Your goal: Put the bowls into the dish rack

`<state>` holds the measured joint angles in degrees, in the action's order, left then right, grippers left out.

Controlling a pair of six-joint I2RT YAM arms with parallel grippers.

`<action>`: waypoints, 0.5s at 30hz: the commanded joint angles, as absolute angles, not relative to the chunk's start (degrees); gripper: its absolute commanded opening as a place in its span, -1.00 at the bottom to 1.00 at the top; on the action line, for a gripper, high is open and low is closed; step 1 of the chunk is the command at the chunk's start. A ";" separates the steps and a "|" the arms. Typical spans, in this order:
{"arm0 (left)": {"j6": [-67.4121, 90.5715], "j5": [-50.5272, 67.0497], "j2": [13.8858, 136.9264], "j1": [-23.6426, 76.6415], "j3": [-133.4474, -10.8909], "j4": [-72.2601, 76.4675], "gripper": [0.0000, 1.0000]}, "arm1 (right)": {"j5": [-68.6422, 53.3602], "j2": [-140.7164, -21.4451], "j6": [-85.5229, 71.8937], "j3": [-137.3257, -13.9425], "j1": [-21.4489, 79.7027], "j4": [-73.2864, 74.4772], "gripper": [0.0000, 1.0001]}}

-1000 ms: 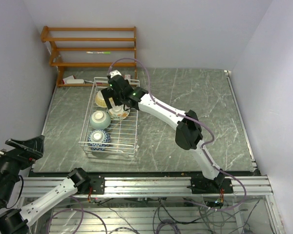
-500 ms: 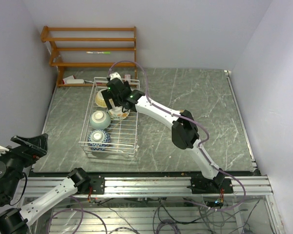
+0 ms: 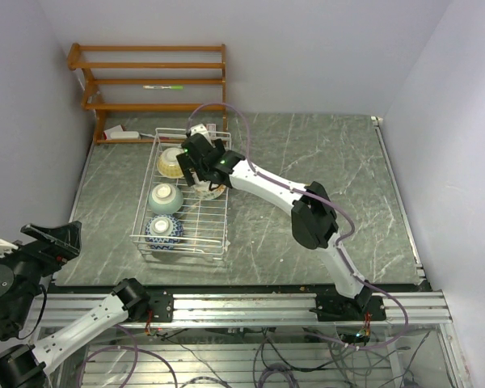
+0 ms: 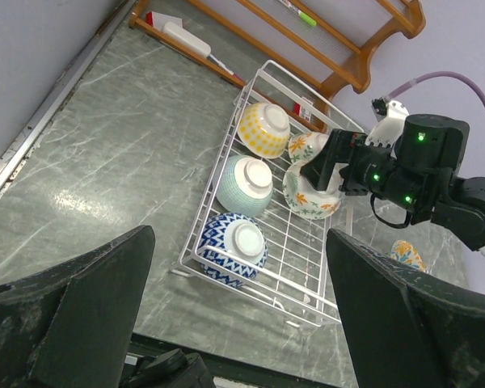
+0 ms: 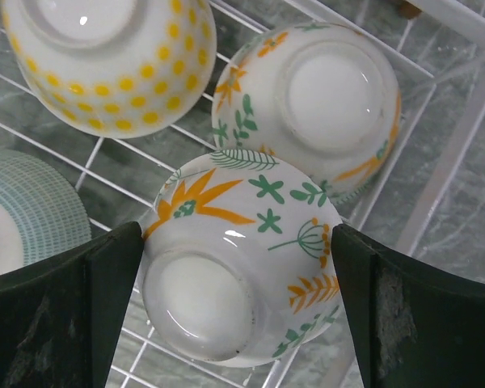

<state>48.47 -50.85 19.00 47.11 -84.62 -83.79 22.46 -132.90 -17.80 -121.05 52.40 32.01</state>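
Observation:
The white wire dish rack (image 3: 224, 226) stands at the table's back left. Bottom-up in it lie a yellow-dotted bowl (image 3: 171, 162), a mint bowl (image 3: 165, 197) and a blue zigzag bowl (image 3: 163, 229). My right gripper (image 5: 236, 242) is open around a tilted white floral bowl (image 5: 250, 242) low inside the rack (image 5: 457, 145), beside another floral bowl (image 5: 323, 97). The left wrist view shows the rack (image 4: 259, 277) and a further patterned bowl (image 4: 406, 252) on the table to its right. My left gripper (image 4: 238, 323) is open and empty, high above the near left corner.
A brown wooden slatted shelf (image 3: 149, 81) stands against the back wall behind the rack, with a small white object (image 3: 123, 134) on its lowest board. Walls close the table on the left, back and right. The right arm (image 3: 267, 182) reaches across the table's middle.
My right gripper has shifted slightly right and nearer inside the rack. The left gripper has barely moved.

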 commanded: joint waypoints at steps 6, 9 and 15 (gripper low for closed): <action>49.00 -51.63 18.55 47.69 -83.63 -81.48 0.98 | 18.77 -127.55 -19.02 -114.26 51.85 35.03 0.98; 48.96 -51.65 18.53 47.74 -84.10 -81.75 0.98 | 14.01 -127.26 -18.95 -113.69 51.82 35.07 0.96; 49.28 -51.77 18.26 47.81 -85.29 -82.95 0.98 | 7.55 -124.98 -19.41 -109.34 51.79 32.58 0.93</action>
<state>48.47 -50.83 18.94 47.37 -84.07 -83.50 12.62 -128.29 -18.63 -112.01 52.10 32.97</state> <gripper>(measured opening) 0.991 0.966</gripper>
